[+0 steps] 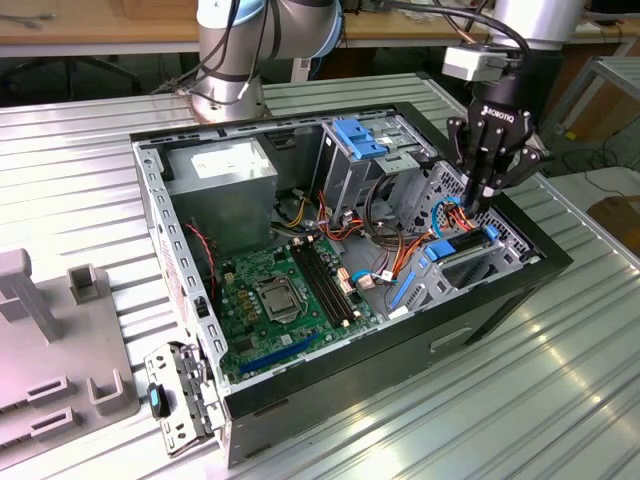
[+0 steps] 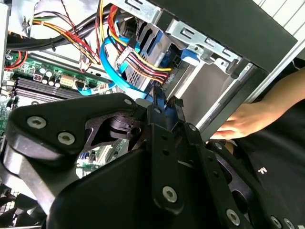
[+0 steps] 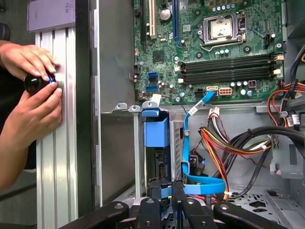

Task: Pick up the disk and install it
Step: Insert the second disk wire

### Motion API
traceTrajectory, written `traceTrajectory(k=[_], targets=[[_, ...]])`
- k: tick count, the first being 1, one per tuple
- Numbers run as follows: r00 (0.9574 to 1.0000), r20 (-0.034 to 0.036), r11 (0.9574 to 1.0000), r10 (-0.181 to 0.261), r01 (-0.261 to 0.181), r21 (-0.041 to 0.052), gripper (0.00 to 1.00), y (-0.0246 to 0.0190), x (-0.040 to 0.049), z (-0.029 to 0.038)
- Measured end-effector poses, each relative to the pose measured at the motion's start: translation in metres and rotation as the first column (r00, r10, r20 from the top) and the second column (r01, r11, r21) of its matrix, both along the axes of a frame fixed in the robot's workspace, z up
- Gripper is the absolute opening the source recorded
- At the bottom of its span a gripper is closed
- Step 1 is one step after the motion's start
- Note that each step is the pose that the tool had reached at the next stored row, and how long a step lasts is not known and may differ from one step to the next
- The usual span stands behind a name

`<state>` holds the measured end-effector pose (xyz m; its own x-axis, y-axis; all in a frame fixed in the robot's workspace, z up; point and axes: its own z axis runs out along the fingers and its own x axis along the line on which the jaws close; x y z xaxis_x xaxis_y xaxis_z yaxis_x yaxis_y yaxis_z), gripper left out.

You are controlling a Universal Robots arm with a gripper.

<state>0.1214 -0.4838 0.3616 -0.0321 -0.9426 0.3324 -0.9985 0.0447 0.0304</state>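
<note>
The disk (image 1: 462, 246) is a grey drive in a bright blue carrier. It sits partway in the drive bay at the exterior view's right end of the open computer case (image 1: 250, 395). In the first wrist view the disk (image 3: 156, 136) stands on edge in the bay slot. My gripper (image 1: 479, 205) reaches down onto its upper end with its fingers drawn together. In both wrist views the fingertips (image 3: 153, 187) are near the blue end tab of the carrier, not yet gripping it.
Orange, red and blue cables (image 1: 440, 215) crowd the bay beside the disk. The motherboard (image 1: 290, 290) lies on the case floor, and a tall bay with a blue bracket (image 1: 358, 138) stands behind. A person's hands (image 3: 33, 81) hold a black knob on the table beside the case. A grey fixture (image 1: 50, 350) stands at the exterior view's left.
</note>
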Motion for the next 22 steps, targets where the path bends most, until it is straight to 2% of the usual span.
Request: traceTrajectory(k=[3, 4, 7, 10, 14, 17, 18, 21, 22], targets=[[1.0, -0.0015, 1.0, 0.0, 0.0, 0.0, 0.22, 0.0, 0.0015, 0.0], [1.0, -0.0022, 1.0, 0.0, 0.0, 0.0, 0.16, 0.0, 0.002, 0.0], [1.0, -0.0026, 1.0, 0.0, 0.0, 0.0, 0.16, -0.0005, 0.0022, 0.0], [1.0, -0.0022, 1.0, 0.002, -0.002, 0.0004, 0.16, -0.0037, -0.0053, 0.0001], [0.9999, 0.001, 0.9999, 0.012, -0.012, 0.0125, 0.16, -0.0075, -0.0086, -0.0003], [0.9996, 0.0031, 0.9991, 0.029, -0.029, 0.031, 0.16, -0.0075, -0.0088, -0.0007], [0.9992, 0.0049, 0.9983, 0.04, -0.04, 0.041, 0.16, -0.0076, -0.0089, -0.001], [0.9974, 0.0536, 0.9977, 0.048, -0.05, 0.0449, 0.16, -0.0084, -0.0142, -0.002], [0.9972, 0.057, 0.9976, 0.047, -0.05, 0.0482, 0.16, -0.0087, -0.0165, -0.0022]])
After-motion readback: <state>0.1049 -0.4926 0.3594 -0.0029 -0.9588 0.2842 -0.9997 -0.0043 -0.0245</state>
